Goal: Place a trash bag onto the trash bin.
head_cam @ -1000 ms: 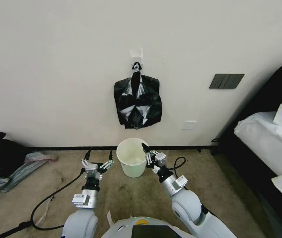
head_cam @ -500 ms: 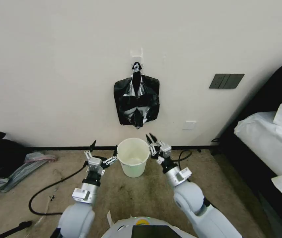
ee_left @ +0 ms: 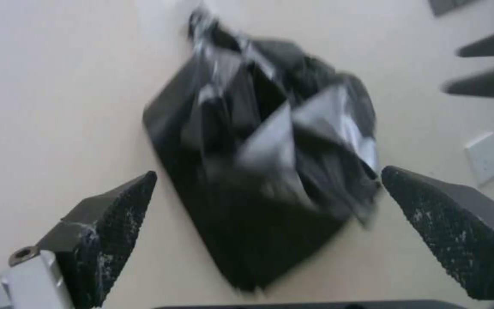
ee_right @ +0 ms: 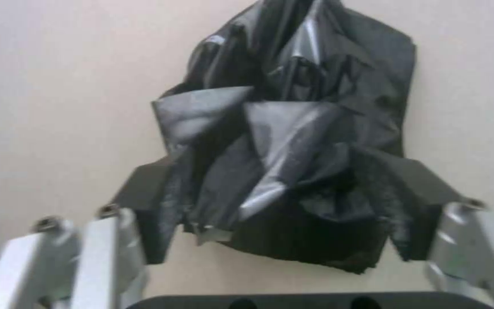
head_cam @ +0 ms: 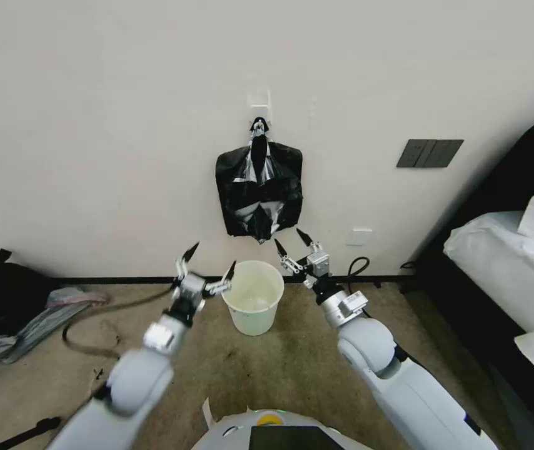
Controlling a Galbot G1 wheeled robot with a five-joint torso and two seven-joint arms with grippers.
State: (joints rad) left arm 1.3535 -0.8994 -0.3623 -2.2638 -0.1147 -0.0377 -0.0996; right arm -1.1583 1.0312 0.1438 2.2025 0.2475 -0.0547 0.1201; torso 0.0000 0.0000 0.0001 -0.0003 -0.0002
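Observation:
The white trash bin (head_cam: 251, 320) stands on the carpet against the wall. Above it a flat black bundle (head_cam: 259, 190) with a knotted top hangs from a wall hook (head_cam: 259, 104). A single trash bag apart from that bundle is out of view. My left gripper (head_cam: 211, 261) is open, raised beside the bin's rim on its left, below the bundle. My right gripper (head_cam: 289, 241) is open just under the bundle's lower right corner. Both wrist views face the bundle (ee_left: 258, 171) (ee_right: 293, 141), framed between open fingers (ee_left: 109, 223) (ee_right: 144, 206) that hold nothing.
A black bag and clothes (head_cam: 4, 306) lie on the floor at far left. A black cable (head_cam: 92, 315) trails behind my left arm. A bed with white bedding (head_cam: 511, 262) fills the right side. A wall outlet (head_cam: 359, 237) and a dark switch panel (head_cam: 429, 153) sit right of the bundle.
Both arms rose from beside the bin toward the hanging bundle. The right gripper spread wider. The bundle's lower part drew in a little.

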